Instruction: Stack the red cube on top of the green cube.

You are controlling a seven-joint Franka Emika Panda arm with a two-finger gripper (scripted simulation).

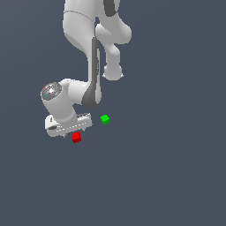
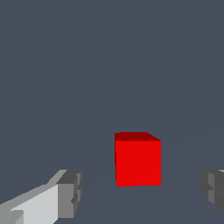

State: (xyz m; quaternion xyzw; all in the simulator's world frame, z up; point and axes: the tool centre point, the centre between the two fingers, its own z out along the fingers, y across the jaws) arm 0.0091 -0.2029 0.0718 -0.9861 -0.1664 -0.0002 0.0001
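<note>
The red cube [image 1: 76,137] [image 2: 137,159] rests on the dark floor. My gripper [image 1: 74,131] [image 2: 141,194] hangs right over it, open. In the wrist view one grey finger [image 2: 70,192] and the other finger [image 2: 213,190] stand wide apart, and the cube lies in line with the gap between them, touching neither. The green cube [image 1: 104,119] sits on the floor a short way off, toward the exterior view's right and slightly farther back. It does not show in the wrist view.
The white arm [image 1: 88,53] rises behind the cubes, and its wrist and hand [image 1: 66,119] hang over the floor at the exterior view's left of the green cube. A flat dark grey floor [image 1: 167,176] fills everything else in view.
</note>
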